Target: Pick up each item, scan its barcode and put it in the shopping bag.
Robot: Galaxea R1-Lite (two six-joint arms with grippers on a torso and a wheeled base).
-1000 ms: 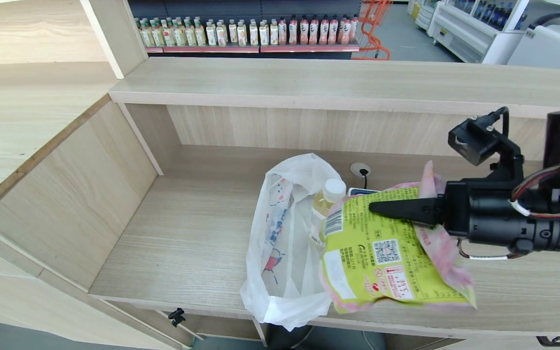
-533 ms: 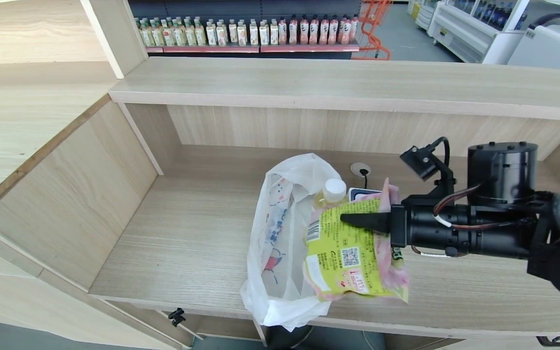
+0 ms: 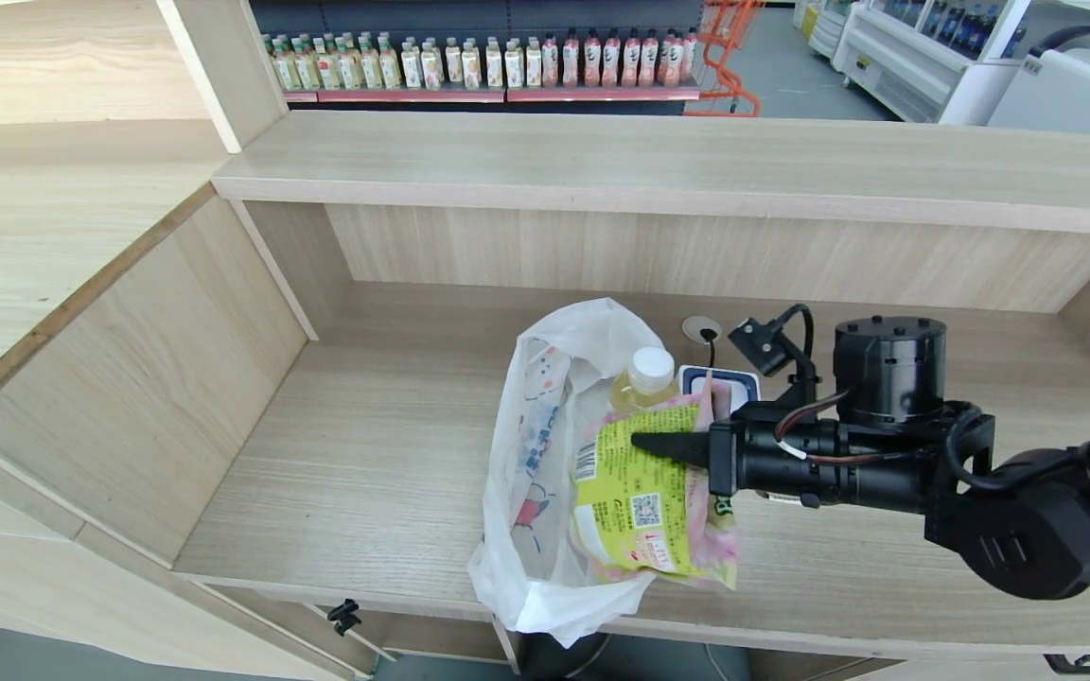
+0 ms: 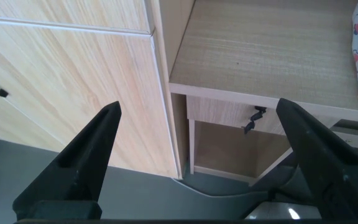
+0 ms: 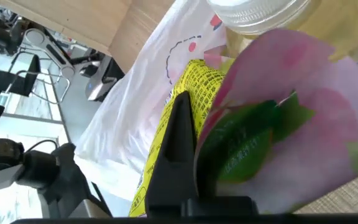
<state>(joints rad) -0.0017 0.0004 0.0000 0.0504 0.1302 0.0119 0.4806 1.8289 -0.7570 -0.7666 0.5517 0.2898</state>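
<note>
Okay, right gripper (image 3: 666, 445) clamped on green-pink pouch (image 3: 638, 515), hanging at 3 o'clock of the white shopping bag (image 3: 545, 407) on the tabletop (image 3: 365, 473); bottle (image 3: 647, 372) seemingly inside bag; left gripper (image 4: 199, 112) spread wide, empty.

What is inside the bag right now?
A white-capped bottle stands in the bag's mouth. The pouch in the right claw covers the bottle's lower part and much of the opening, so anything deeper is hidden.

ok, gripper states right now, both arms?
Left gripper: open, holding nothing.
Right gripper: closed on the yellow-green and pink plastic snack pouch.
</note>
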